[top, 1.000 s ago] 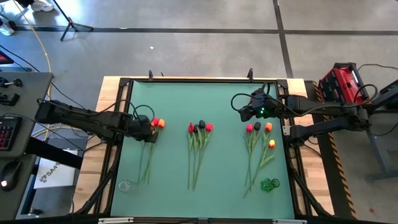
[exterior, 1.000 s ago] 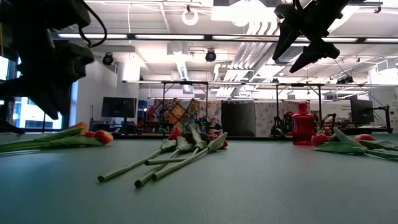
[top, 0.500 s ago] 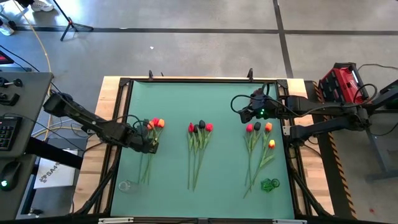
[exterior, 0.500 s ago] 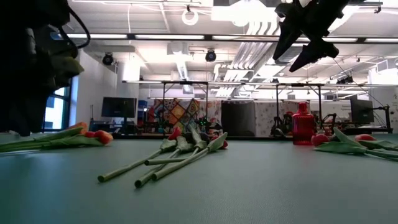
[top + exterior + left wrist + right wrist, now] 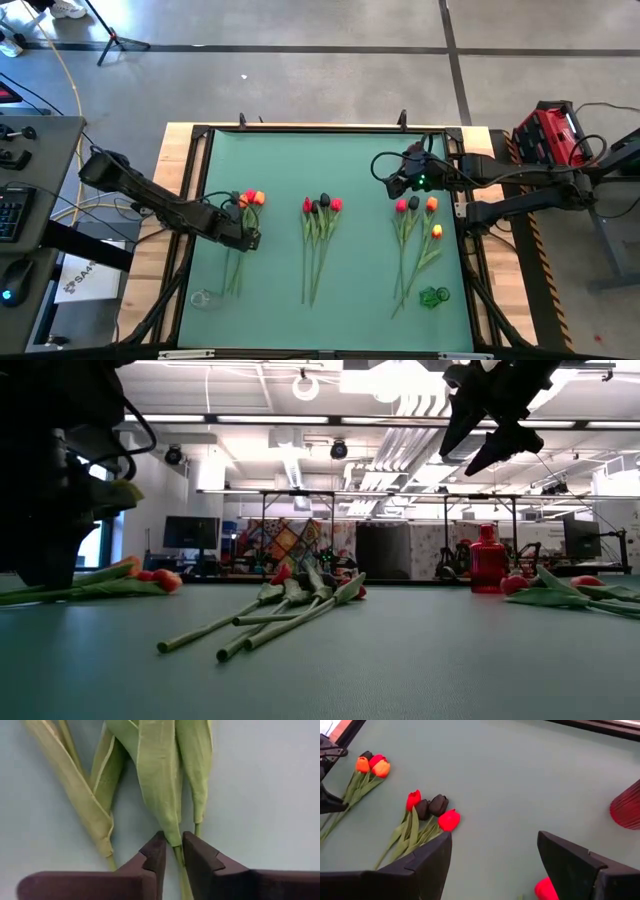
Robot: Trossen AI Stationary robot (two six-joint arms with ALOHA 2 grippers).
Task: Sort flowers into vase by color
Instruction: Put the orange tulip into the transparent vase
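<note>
Three bunches of flowers lie flat on the green table: a left bunch (image 5: 250, 198), a middle bunch (image 5: 321, 205) and a right bunch (image 5: 418, 207), with orange, red and dark heads. My left gripper (image 5: 245, 238) is down over the left bunch's stems and leaves (image 5: 155, 775), shut on one thin stem. My right gripper (image 5: 395, 183) hangs open above the table near the right bunch's heads. A clear vase (image 5: 200, 298) stands near left, a green vase (image 5: 434, 296) near right, and a red vase (image 5: 486, 572) far right. My left gripper has one green stem (image 5: 176, 854) between its two fingertips (image 5: 158, 851), just below where a long leaf ends. The fingers come from above, pointing down, and lie across the stem. The flower lies on the table with the rest of its bunch.
Bare green mat lies between the bunches and along the near edge (image 5: 320, 335). A black frame (image 5: 200, 135) borders the table. The red vase also shows at the edge of the right wrist view (image 5: 627, 810).
My left gripper has gone from beside the left bunch's heads toward the table's near edge, along the stems, and has come down close to the table. The flowers lie as before.
</note>
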